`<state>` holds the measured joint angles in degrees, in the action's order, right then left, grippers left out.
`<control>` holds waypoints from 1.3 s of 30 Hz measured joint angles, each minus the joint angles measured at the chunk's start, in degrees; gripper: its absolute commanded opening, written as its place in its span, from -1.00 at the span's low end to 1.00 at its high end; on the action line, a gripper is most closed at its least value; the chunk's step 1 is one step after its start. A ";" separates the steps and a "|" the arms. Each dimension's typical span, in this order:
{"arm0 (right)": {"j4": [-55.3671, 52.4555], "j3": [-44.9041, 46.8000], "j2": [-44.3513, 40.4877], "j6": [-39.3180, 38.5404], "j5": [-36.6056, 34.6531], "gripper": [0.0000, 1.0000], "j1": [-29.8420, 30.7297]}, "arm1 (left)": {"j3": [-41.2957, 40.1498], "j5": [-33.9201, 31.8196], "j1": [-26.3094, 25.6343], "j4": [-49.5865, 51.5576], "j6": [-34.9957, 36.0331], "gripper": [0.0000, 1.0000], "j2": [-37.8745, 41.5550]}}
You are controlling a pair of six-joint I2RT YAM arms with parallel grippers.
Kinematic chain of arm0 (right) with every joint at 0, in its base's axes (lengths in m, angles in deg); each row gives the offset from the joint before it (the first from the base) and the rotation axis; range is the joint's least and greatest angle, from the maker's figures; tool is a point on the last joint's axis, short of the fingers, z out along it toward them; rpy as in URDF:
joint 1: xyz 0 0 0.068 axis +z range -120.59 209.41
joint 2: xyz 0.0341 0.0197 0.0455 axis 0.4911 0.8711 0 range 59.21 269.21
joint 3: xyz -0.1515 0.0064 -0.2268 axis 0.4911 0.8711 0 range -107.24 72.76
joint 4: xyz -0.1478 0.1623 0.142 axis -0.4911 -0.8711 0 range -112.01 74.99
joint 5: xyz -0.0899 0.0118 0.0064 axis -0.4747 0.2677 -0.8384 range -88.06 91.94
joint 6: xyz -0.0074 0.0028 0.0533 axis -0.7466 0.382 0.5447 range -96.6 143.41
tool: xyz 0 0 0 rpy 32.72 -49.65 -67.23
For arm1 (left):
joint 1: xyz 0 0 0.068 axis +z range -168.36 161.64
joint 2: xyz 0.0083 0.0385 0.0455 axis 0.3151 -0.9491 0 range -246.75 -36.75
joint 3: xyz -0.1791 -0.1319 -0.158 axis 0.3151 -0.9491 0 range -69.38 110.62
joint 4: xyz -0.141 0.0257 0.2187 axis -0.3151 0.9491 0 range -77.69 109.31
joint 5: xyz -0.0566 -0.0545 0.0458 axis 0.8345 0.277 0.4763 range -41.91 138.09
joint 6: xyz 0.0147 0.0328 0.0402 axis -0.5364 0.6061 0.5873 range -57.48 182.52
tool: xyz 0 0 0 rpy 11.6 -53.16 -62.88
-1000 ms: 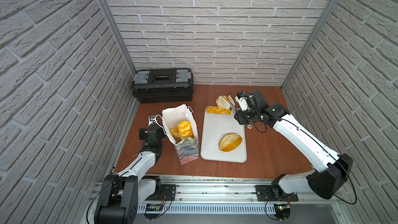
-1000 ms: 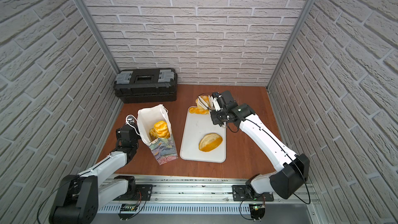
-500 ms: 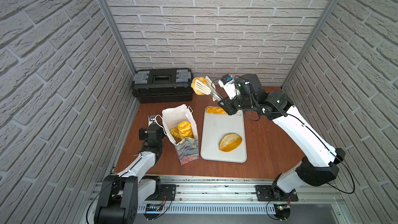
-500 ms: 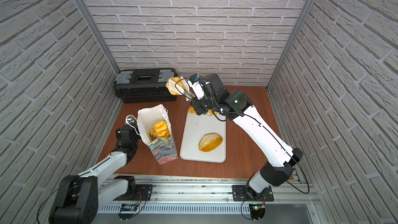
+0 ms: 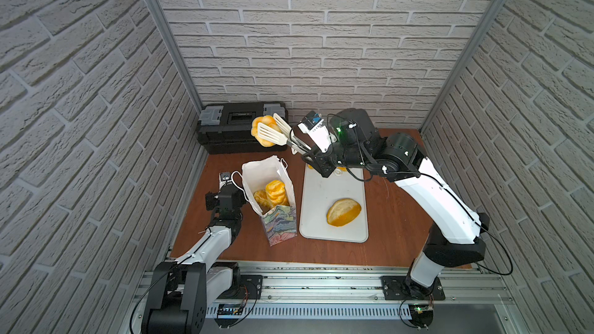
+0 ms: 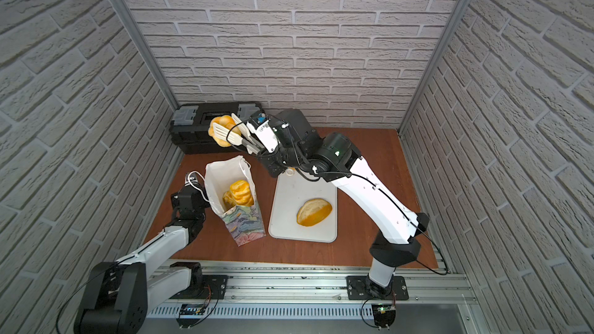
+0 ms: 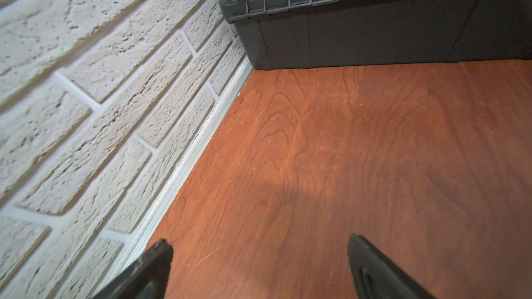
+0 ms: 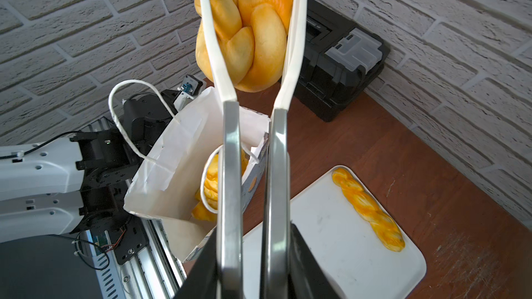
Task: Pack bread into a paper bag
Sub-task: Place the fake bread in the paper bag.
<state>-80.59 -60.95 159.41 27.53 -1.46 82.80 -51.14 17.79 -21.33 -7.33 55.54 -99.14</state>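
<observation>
Our right gripper is clamped on the steel arms of the tongs. Their 2 white blades pinch the knot roll across its middle, held high, just far of the bag. The roll looks glossy and rounded, so we judge it light but slippery. Squeezing across its widest lobes seems the safest hold. The bag stands open left of the tray, with bread already inside. Our left gripper is spread and empty, left of the bag.

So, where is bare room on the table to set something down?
Bare wood between the tray and the right wall; tray centre between braided stick and oval loaf. Narrow between paper bag and tray.
</observation>
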 measured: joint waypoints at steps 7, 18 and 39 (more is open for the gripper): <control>-0.17 0.61 2.51 0.04 -0.04 -0.33 4.94 | 0.00 -2.14 0.48 0.59 -1.05 0.96 0.39; 1.92 10.99 1.70 1.20 -2.14 -0.33 5.22 | 0.00 -4.04 2.43 2.23 -3.28 0.96 2.67; 4.83 18.71 -0.76 3.69 -1.18 -0.30 5.22 | 0.00 -4.22 2.60 3.04 -3.78 0.96 2.91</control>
<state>-75.76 -42.24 158.65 31.22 -2.64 88.02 -51.14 13.57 -18.72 -4.29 51.75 -96.24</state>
